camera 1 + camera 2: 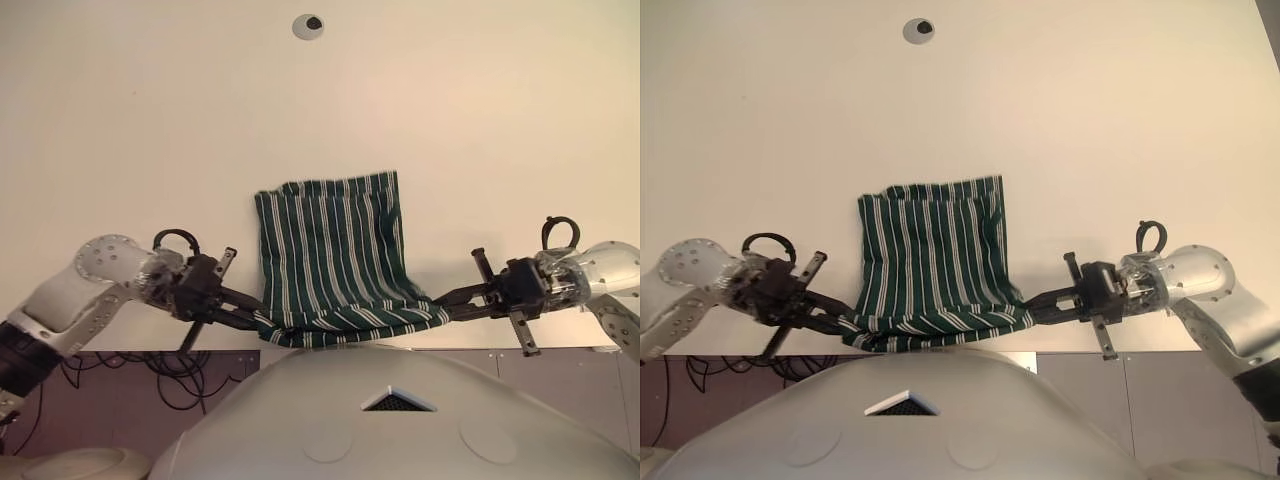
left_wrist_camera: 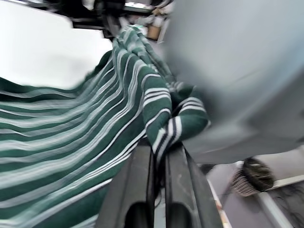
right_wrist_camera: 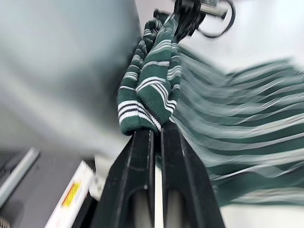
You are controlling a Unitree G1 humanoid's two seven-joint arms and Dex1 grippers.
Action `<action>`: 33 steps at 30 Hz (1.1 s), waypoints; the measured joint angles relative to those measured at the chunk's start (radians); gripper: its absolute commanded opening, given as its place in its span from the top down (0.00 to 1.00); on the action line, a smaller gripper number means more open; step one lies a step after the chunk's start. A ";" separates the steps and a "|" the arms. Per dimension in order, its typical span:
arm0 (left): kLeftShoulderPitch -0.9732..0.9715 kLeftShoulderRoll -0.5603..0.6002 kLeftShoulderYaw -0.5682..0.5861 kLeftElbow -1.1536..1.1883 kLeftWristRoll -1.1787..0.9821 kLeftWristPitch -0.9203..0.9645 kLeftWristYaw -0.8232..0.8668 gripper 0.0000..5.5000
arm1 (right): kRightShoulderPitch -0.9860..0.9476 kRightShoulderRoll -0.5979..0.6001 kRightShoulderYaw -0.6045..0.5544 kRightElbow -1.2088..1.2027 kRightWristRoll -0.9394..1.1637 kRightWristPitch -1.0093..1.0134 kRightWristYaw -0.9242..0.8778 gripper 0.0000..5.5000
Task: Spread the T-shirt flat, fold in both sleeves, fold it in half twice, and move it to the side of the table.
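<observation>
The pale cream table (image 1: 120,120) carries a green, white-striped T-shirt (image 1: 330,250), folded to a rough rectangle; its far edge lies flat, its near edge is bunched at the table's near edge. A small round grey disc (image 1: 308,27) with a dark centre sits well beyond it, toward the far side.

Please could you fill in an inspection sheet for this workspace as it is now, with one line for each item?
Surface: pale table top, with a round port near its far edge.
Job's things: green striped T-shirt, folded to a narrow panel and lying by the near edge, its near edge bunched between the grippers.
Clutter: nothing seen.
Grippers: left gripper shut on the shirt's near left corner; right gripper shut on its near right corner.
Cables: dark cables hang below the table's near edge on the left.
Surroundings: grey panels below the table edge on the right.
</observation>
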 measured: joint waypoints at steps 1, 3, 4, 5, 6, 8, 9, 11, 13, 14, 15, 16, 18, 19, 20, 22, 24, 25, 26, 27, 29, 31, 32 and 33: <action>0.020 -0.001 0.029 -0.008 -0.023 0.032 -0.012 1.00 | 0.002 0.004 -0.015 -0.008 0.019 0.028 0.001 1.00; 0.033 -0.029 0.095 0.001 -0.047 0.083 -0.017 1.00 | 0.006 0.016 -0.045 -0.012 0.025 0.069 -0.001 1.00; 0.031 -0.066 0.131 0.026 -0.061 0.113 -0.010 1.00 | 0.002 0.060 -0.055 -0.011 0.023 0.082 -0.009 1.00; 0.028 -0.093 0.154 0.047 -0.061 0.137 0.000 1.00 | -0.004 0.091 -0.059 -0.008 0.021 0.097 -0.026 1.00; 0.019 -0.129 0.178 0.085 -0.059 0.161 0.021 1.00 | -0.016 0.118 -0.069 0.006 0.013 0.113 -0.046 1.00; -0.012 -0.205 0.216 0.168 -0.027 0.208 0.063 1.00 | -0.060 0.179 -0.082 0.045 -0.019 0.146 -0.099 1.00; -0.031 -0.236 0.231 0.207 -0.005 0.231 0.083 1.00 | -0.079 0.209 -0.089 0.066 -0.028 0.161 -0.121 1.00; -0.074 -0.296 0.250 0.285 0.054 0.260 0.125 1.00 | -0.118 0.251 -0.108 0.110 -0.068 0.189 -0.169 1.00; -0.121 -0.362 0.261 0.378 0.134 0.267 0.164 1.00 | -0.162 0.303 -0.115 0.161 -0.105 0.234 -0.229 1.00; -0.140 -0.388 0.263 0.417 0.174 0.268 0.183 1.00 | -0.179 0.325 -0.116 0.177 -0.113 0.256 -0.250 1.00; -0.145 -0.403 0.266 0.430 0.205 0.268 0.190 1.00 | -0.187 0.326 -0.116 0.185 -0.133 0.270 -0.257 1.00; -0.145 -0.416 0.271 0.437 0.229 0.268 0.193 1.00 | -0.192 0.329 -0.116 0.192 -0.146 0.277 -0.262 1.00; -0.144 -0.440 0.286 0.437 0.255 0.290 0.208 0.92 | -0.202 0.366 -0.117 0.211 -0.179 0.297 -0.284 0.92; -0.147 -0.455 0.311 0.443 0.256 0.316 0.227 0.91 | -0.207 0.376 -0.119 0.233 -0.193 0.310 -0.300 0.91; -0.154 -0.464 0.327 0.452 0.256 0.334 0.240 0.88 | -0.212 0.393 -0.127 0.246 -0.205 0.316 -0.311 0.88; -0.198 -0.484 0.380 0.485 0.254 0.388 0.267 0.83 | -0.229 0.408 -0.155 0.273 -0.214 0.342 -0.343 0.83; -0.226 -0.493 0.419 0.505 0.250 0.423 0.288 0.78 | -0.245 0.439 -0.183 0.291 -0.215 0.351 -0.362 0.78; -0.253 -0.513 0.454 0.530 0.242 0.466 0.300 0.76 | -0.252 0.447 -0.200 0.310 -0.218 0.353 -0.379 0.75; -0.266 -0.517 0.474 0.550 0.242 0.490 0.312 0.73 | -0.257 0.471 -0.224 0.325 -0.221 0.352 -0.398 0.72; -0.280 -0.526 0.490 0.573 0.244 0.506 0.331 0.71 | -0.262 0.485 -0.235 0.335 -0.222 0.347 -0.410 0.69; -0.316 -0.563 0.520 0.639 0.279 0.511 0.403 0.71 | -0.258 0.539 -0.267 0.310 -0.220 0.310 -0.434 0.64; -0.355 -0.616 0.541 0.729 0.337 0.498 0.509 0.71 | -0.225 0.607 -0.223 0.167 -0.228 0.233 -0.428 0.61; -0.374 -0.642 0.550 0.774 0.363 0.479 0.552 0.71 | -0.209 0.639 -0.170 0.113 -0.276 0.190 -0.419 0.61; -0.391 -0.664 0.560 0.820 0.387 0.455 0.595 0.71 | -0.195 0.655 -0.096 0.085 -0.346 0.150 -0.416 0.61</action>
